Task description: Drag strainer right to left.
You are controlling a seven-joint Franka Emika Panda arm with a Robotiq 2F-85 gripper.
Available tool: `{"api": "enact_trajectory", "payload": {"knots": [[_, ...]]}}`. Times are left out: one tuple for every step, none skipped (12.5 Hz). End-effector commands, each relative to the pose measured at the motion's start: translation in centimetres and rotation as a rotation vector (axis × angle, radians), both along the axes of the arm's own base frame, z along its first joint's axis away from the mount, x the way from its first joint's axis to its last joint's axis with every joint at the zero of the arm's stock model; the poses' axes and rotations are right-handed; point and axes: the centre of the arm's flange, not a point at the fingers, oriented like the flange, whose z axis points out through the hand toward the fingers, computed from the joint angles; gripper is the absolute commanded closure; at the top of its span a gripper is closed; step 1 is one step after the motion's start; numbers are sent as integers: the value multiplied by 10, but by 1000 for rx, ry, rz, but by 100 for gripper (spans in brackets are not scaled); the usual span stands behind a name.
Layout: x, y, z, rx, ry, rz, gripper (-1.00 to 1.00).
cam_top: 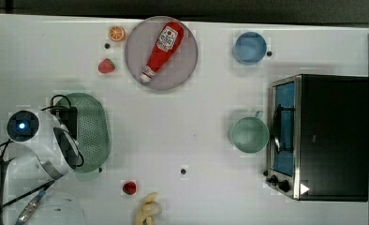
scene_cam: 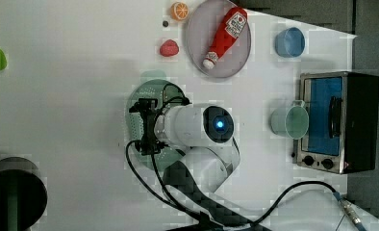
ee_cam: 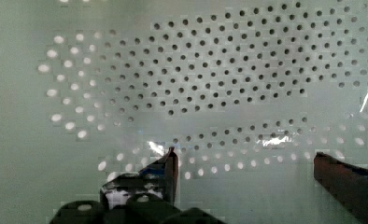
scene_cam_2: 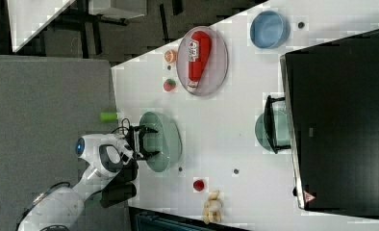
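OBJECT: pale mint-green oval perforated plastic strainer [cam_top: 91, 131], left of the top view, long axis vertical | GRIPPER: gripper [ee_cam: 245, 161] spread wide, nothing grasped | RELATION: perforated basin lies directly beneath the fingers [ee_cam: 168, 168]

Bare white tabletop [cam_top: 173, 131] lies open between the pale mint-green perforated oval plastic strainer [cam_top: 94, 129] and the round mint-green cup [cam_top: 249, 134]; a small red ball [cam_top: 129, 188] and a yellow banana bunch [cam_top: 147, 212] flank it.
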Motion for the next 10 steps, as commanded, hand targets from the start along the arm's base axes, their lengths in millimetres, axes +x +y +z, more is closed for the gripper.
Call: {"api": "enact_trajectory", "payload": {"knots": [[-9,22,13,21,-4,-76,-100],[-7,21,21,19,-12,-50,-100],[-5,19,33,13,-8,-18,-100],[-2,16,52,3,-2,13,-100],[0,8,73,-23,25,37,-100],[5,-2,102,-35,29,63,-100],[9,-15,133,-47,38,94,-100],[13,-31,168,-52,39,150,-100],[17,-51,203,-52,36,209,-100],[21,-76,239,-45,26,254,-100]]}}
